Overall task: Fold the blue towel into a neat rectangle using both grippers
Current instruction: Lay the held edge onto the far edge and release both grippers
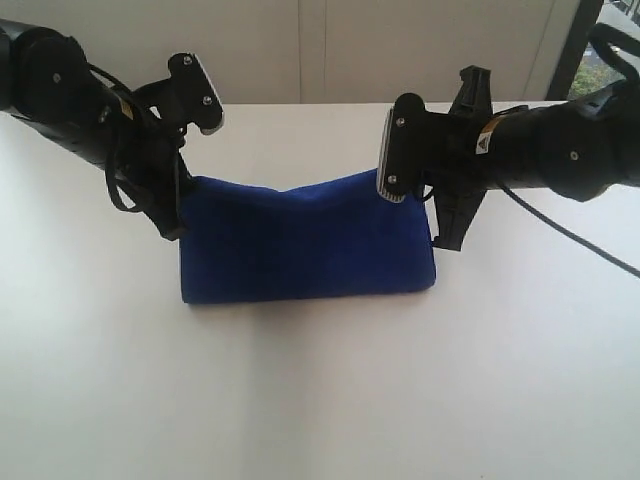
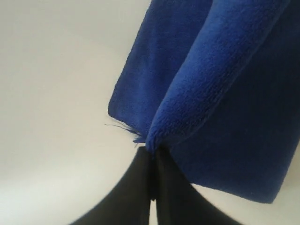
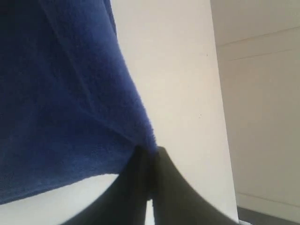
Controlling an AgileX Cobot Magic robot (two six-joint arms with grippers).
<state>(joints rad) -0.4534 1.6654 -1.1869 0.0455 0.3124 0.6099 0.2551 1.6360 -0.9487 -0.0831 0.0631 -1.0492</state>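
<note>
Desk [image 1: 320, 400]: white, smooth, matt top, running from the near edge back to a pale panelled wall [image 1: 300, 50] beyond the far edge. Item 1, blue towel [image 1: 300, 250]: deep royal blue, soft short-pile microfibre with a fuzzy nap. It hangs doubled in 2 layers as a broad, roughly rectangular drape. The top edge sags in a shallow dip between the 2 raised upper corners, and the loose bottom edges appear to rest on the desk. It sits about midway between the desk's left and right edges, nearer the far edge than the near one. Loose threads [image 2: 117, 125] stick out at the corner seen in the left wrist view. Item 2, left gripper [image 1: 180, 228]: black, jointed, with looping cables. Its tapered, hard, smooth black fingers [image 2: 133, 192] are pressed together, with the towel's upper left corner nipped between the tips. Item 3, right gripper [image 1: 442, 235]: same black build. Its fingers [image 3: 178, 187] are likewise closed tight, pinching the towel's upper right corner at the tips. A black plate [image 1: 390, 160] with a ribbed grey-white edge sits on this arm's end and overlaps the towel's top edge in the exterior view.
</note>
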